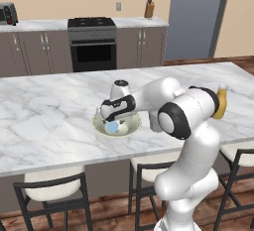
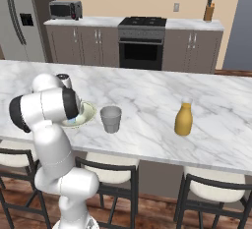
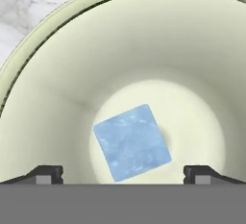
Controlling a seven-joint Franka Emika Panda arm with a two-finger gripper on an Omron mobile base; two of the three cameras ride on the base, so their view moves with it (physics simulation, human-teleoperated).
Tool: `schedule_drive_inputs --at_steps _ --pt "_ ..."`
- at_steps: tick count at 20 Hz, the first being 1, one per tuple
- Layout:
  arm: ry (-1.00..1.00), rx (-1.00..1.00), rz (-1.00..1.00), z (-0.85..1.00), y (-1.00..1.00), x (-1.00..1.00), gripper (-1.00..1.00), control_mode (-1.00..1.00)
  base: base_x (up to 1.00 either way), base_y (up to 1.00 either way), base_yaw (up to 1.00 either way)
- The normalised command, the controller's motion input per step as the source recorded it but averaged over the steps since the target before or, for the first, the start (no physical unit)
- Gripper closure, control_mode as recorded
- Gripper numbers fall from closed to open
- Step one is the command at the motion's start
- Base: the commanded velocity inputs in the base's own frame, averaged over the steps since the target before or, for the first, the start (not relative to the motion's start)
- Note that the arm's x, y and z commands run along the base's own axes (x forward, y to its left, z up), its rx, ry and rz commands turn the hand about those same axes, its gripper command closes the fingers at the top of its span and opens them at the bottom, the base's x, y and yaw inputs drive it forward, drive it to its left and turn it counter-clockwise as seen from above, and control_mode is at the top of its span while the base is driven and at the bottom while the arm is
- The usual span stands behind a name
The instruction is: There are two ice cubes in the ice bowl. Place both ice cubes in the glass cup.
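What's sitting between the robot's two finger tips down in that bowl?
In the hand view, one ice cube lies on the ice bowl floor between the open hand's tips, untouched.

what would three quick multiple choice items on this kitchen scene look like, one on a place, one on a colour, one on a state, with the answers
1. Where does the ice cube lie?
A. in the ice bowl
B. in the glass cup
C. on the stove

2. What colour is the bottle on the counter?
A. green
B. orange
C. purple

3. How does the gripper stand?
A. shut on the cup
B. shut on the bottle
C. open above the cube

Answers:
1 A, the hand view shows the blue cube on the bowl's pale floor.
2 B, the right base view shows an orange body under a pale cap.
3 C, in the hand view the two fingertips stand wide apart, either side of the cube, with nothing between them.
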Motion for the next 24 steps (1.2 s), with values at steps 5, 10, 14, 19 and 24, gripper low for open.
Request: schedule_drive_inputs --at_steps 5,10,14,19,24 --pt "0.0 0.0 0.02 -0.24 0.0 0.0 -1.0 -1.0 0.0 0.0 0.0" --pt "0.01 -0.01 0.01 -0.21 0.0 0.0 -1.0 -1.0 0.0 0.0 0.0" --pt "0.0 0.0 0.0 -0.13 0.0 0.02 -1.0 -1.0 0.0 0.0 0.0" --pt "0.0 0.0 0.0 -0.09 0.0 0.26 -1.0 -1.0 0.0 0.0 0.0" --pt "0.0 0.0 0.0 0.0 0.0 0.13 1.0 -1.0 0.0 0.0 0.0"
